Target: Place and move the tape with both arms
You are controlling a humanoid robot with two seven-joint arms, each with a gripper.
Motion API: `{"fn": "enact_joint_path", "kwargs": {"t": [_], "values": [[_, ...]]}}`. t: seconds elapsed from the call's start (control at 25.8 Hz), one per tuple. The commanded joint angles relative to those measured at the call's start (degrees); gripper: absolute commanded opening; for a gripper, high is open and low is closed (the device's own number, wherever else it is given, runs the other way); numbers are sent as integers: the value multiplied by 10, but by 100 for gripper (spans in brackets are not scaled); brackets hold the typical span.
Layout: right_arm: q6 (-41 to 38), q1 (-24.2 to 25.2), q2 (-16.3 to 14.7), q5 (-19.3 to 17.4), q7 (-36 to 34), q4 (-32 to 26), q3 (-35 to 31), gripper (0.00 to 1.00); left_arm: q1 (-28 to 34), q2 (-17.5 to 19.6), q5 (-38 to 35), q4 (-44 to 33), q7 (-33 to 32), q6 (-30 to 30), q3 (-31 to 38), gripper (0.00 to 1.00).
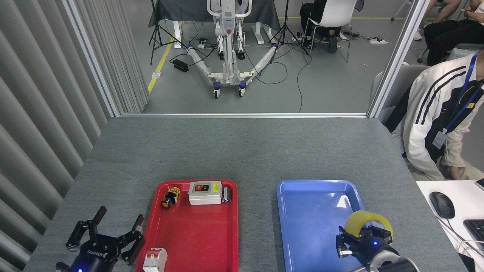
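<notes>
The tape point(367, 220), a yellow roll, is low over the near right edge of the blue tray point(314, 211). My right gripper point(362, 238) comes up from the bottom edge and is open, letting go of the tape, which still rests against its black fingers. My left gripper point(107, 231) is at the bottom left over the grey table, just left of the red tray point(196, 234). Its fingers are spread open with nothing between them.
The red tray holds a white switch box point(204, 192), a yellow-black push button point(170, 196), a small dark cylinder point(226, 194) and a white-red breaker point(155, 260). A seated person point(438, 121) is at the right, beside a white desk with a mouse point(441, 204).
</notes>
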Motion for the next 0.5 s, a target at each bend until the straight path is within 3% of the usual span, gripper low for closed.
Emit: {"fn": "enact_joint_path", "kwargs": {"t": [0.0, 0.19, 0.46], "values": [[5, -10, -2, -6, 13, -11, -1, 100, 10, -6, -13, -8, 9, 30, 1, 100], [7, 1, 1, -7, 5, -32, -1, 100, 13, -3, -13, -10, 9, 31, 1, 100], [20, 31, 4, -8, -78, -44, -1, 100, 18, -3, -13, -10, 9, 32, 1, 100]]}}
